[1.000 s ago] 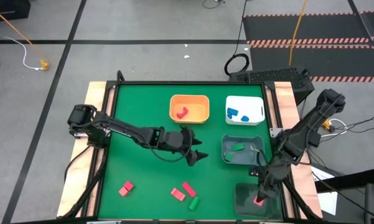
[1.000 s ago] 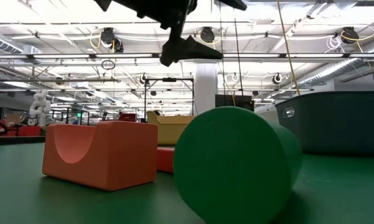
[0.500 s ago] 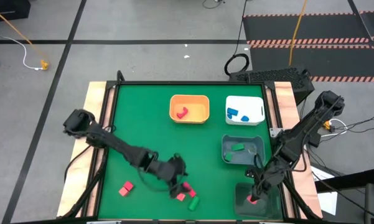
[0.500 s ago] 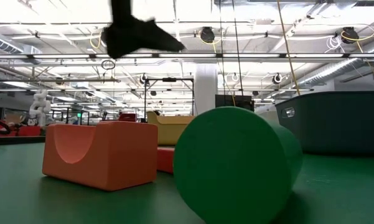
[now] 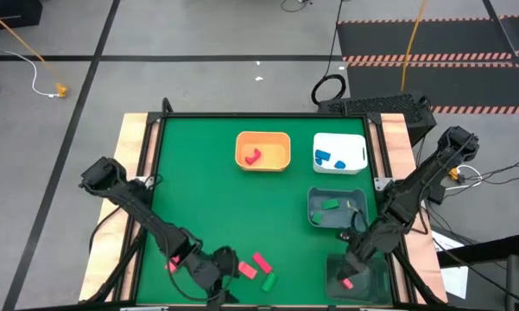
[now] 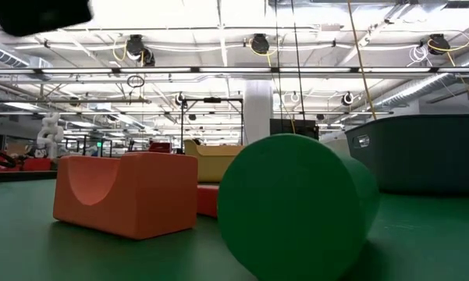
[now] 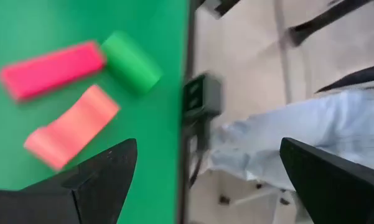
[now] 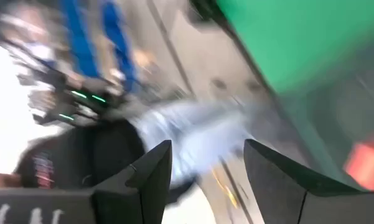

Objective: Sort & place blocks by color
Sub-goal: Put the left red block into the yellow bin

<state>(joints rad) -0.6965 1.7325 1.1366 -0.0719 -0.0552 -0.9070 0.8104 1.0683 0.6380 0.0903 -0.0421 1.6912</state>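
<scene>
The green table [image 5: 207, 173] fills the high view, which alone shows all the bins: an orange bin [image 5: 262, 150] with a red piece, a white bin [image 5: 339, 152] with blue pieces, a grey bin [image 5: 337, 208] with two green pieces, and a clear bin [image 5: 354, 276] at the near right corner holding one red block [image 5: 348, 282]. The right gripper [image 5: 356, 259] hangs just above that bin, its fingers parted and empty. The left gripper [image 5: 218, 285] is low at the near edge, fingers spread wide, with a pink block [image 5: 174, 260] beside its arm. Only the left wrist view shows clearly what lies ahead of it: a red bar [image 7: 50, 70] touching a green cylinder [image 7: 130, 62], with a pink arch block [image 7: 71, 126] near them, and beyond the table edge a person's jeans [image 7: 286, 146]. The low view sees none of the bins' contents; the bins' own walls block its sight. No writing can be read anywhere.
</scene>
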